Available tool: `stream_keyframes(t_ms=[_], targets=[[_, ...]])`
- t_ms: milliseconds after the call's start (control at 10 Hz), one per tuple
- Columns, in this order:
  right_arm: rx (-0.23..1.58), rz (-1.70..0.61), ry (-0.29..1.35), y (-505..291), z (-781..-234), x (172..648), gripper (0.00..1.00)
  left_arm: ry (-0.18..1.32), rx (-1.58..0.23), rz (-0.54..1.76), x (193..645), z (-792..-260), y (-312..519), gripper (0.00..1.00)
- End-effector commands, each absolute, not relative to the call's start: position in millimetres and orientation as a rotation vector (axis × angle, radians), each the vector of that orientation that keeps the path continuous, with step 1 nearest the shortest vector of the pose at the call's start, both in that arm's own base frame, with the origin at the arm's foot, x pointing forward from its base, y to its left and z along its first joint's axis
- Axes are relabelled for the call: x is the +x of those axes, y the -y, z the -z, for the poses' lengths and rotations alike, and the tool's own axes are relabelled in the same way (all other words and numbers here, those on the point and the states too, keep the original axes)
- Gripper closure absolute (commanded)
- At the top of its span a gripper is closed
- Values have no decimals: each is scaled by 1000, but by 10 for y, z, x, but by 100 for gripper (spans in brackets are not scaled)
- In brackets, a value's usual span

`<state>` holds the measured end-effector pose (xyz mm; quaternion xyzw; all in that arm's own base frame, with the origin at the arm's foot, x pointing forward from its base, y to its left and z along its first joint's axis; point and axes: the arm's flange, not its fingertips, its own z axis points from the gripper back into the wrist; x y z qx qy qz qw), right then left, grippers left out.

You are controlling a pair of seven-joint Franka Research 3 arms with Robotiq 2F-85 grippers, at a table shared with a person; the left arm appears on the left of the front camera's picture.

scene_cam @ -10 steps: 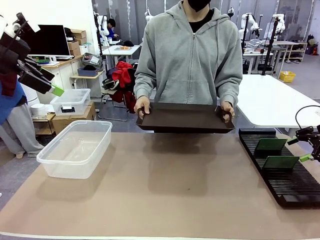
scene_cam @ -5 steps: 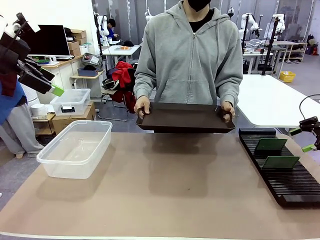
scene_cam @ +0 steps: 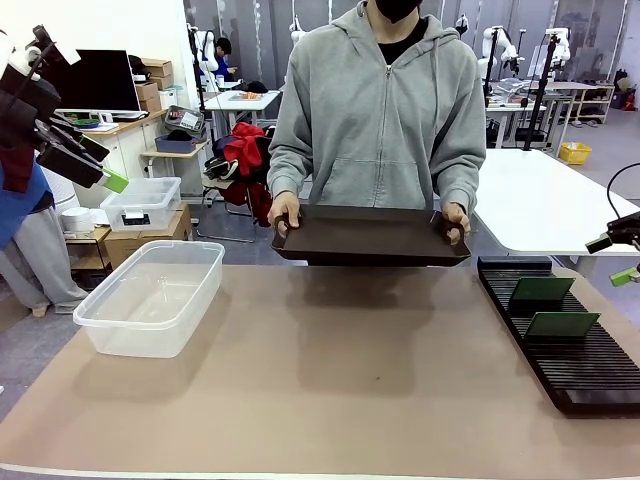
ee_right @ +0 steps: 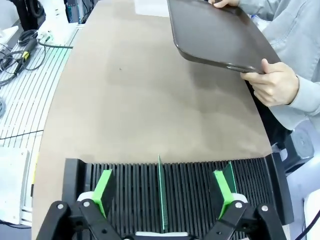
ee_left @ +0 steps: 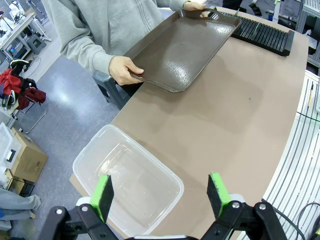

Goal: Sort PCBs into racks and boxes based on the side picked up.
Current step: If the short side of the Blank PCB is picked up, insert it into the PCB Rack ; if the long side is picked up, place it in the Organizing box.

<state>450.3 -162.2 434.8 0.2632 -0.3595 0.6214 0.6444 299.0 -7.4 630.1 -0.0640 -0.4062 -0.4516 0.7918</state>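
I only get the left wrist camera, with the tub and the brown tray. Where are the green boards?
Observer: Both stand upright in slots of the black rack, the far board and the near board.
Operator: Is the right pincer holding one?
Observer: No. The right pincer is open and empty, looking down on the rack with a board on edge between its fingers' line of sight.
Operator: And where does my own pincer sit?
Observer: From the front, the left pincer is raised high at the table's left side, above and behind the tub.
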Motion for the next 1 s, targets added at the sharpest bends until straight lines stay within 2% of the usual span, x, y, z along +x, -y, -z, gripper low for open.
stream_keyframes(t_ms=[0,600,900], targets=[[591,-1329,773,1489,-4539,4307,0,864,-140,975,2989,-6285,68,0],[553,-1180,746,1370,-5247,3951,0,864,-140,975,2989,-6285,68,0],[525,-1136,741,1417,-5407,3881,0,864,-140,975,2989,-6285,68,0]])
